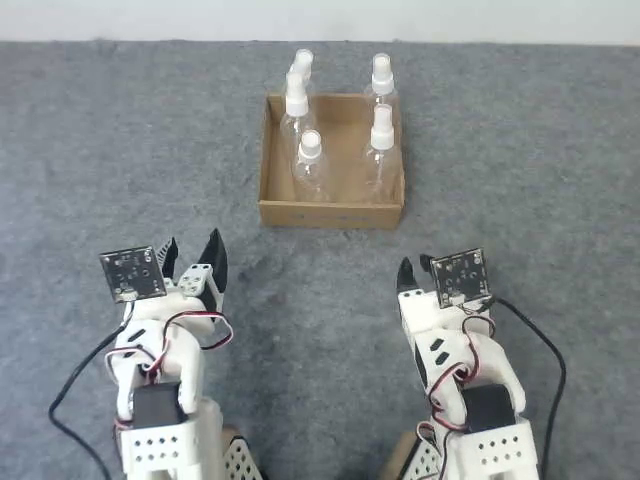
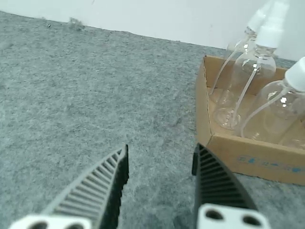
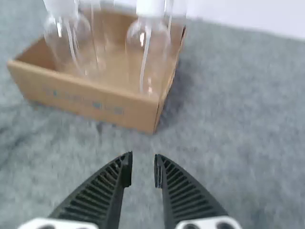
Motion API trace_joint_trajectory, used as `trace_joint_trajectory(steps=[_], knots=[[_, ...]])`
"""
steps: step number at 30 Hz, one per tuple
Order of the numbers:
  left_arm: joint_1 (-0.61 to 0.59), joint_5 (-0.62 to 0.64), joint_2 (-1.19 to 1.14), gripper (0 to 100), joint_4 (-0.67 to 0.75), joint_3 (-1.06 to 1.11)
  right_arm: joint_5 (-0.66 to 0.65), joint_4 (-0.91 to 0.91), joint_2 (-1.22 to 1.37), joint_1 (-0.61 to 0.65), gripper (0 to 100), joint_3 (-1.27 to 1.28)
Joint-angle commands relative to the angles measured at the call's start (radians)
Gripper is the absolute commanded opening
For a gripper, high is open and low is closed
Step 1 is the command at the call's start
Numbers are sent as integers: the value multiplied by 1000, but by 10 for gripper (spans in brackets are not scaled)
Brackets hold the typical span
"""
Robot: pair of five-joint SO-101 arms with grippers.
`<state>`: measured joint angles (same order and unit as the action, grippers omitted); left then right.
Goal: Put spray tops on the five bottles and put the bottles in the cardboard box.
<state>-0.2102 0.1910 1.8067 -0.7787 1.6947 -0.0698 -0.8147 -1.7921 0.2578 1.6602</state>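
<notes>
The cardboard box stands at the far middle of the grey felt mat. Several clear bottles stand upright inside it, each with a white spray top. My left gripper hovers open and empty at the near left, well short of the box. My right gripper is at the near right, open by a narrow gap and holding nothing. The left wrist view shows the left gripper, the box corner and bottles. The right wrist view shows the right gripper, the box front and bottles.
Grey mat surrounds the box on all sides. A white wall runs along the far edge. Black cables trail beside both arm bases at the near edge.
</notes>
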Motion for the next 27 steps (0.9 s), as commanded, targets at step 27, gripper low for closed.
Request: trace_joint_trajectory(steps=[27], knots=[[78, 11, 6, 207, -181, -10, 6, -496, -24, -21, 35, 23]])
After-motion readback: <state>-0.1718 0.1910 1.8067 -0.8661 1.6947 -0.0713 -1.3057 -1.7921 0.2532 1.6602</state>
